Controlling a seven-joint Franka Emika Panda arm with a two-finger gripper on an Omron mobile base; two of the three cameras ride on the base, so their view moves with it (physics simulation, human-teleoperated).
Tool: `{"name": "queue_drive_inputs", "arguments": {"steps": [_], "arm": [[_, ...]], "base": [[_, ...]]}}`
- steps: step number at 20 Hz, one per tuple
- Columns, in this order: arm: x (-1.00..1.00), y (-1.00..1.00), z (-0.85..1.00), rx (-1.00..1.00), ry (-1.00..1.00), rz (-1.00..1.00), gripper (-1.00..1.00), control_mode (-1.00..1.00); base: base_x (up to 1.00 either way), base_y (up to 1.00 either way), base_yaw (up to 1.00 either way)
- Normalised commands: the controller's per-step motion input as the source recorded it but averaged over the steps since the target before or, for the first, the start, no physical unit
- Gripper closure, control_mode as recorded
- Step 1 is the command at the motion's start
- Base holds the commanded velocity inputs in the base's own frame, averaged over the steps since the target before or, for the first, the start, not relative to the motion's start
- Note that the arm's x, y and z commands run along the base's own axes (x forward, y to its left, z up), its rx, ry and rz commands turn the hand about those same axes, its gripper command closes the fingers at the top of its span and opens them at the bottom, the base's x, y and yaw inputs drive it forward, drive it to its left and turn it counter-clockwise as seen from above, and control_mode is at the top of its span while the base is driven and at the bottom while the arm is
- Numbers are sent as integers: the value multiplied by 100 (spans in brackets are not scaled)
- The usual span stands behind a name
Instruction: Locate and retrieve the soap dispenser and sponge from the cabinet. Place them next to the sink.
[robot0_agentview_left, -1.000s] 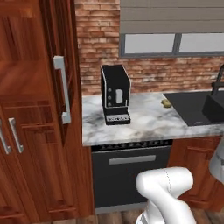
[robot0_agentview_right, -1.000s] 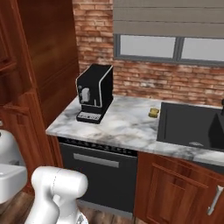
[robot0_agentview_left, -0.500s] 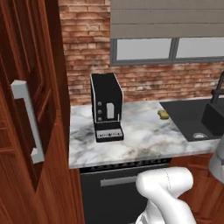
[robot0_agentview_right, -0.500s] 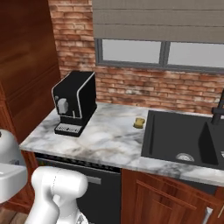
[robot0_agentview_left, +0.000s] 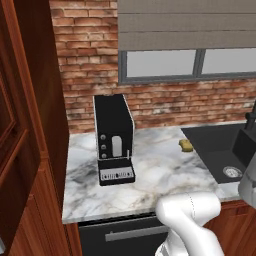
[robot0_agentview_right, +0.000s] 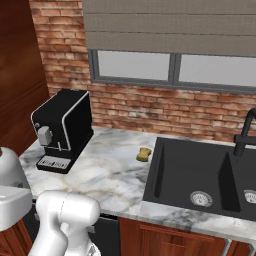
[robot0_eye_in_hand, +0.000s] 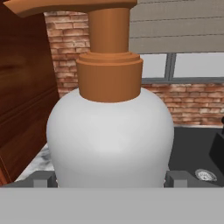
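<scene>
Gripper (robot0_eye_in_hand: 109, 180) spread wide, clasping the soap dispenser (robot0_eye_in_hand: 110, 135) between its two fingertips (robot0_eye_in_hand: 43, 179)

Seen from the hand, the pale rounded bottle stands upright just ahead of the camera, its tan-orange pump top up, a dark fingertip against each side of its base. On the white-grey marble counter (robot0_agentview_left: 155, 175) the yellow sponge (robot0_agentview_right: 144, 154) lies just beside the left rim of the black sink (robot0_agentview_right: 197, 175), near the brick wall. A black coffee machine (robot0_agentview_left: 114, 137) stands on the counter, well apart from the sponge, close to the reddish-brown cabinet (robot0_agentview_left: 30, 150) at the left of the left base view. The black faucet (robot0_agentview_right: 245, 132) rises behind the basin
</scene>
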Motion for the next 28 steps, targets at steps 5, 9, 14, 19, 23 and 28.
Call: {"name": "queue_drive_inputs", "arguments": {"steps": [5, 9, 14, 19, 23, 28], "arm": [[0, 0, 0, 0, 0, 0, 100, 100], [0, 0, 0, 0, 0, 0, 100, 100], [0, 0, 0, 0, 0, 0, 100, 100], [0, 0, 0, 0, 0, 0, 100, 100], [0, 0, 0, 0, 0, 0, 100, 100], [0, 0, 0, 0, 0, 0, 100, 100]], "base": [[47, -20, 0], [44, -20, 0], [27, -26, 0], [17, -22, 0], [17, -17, 0], [18, -9, 0]]}}
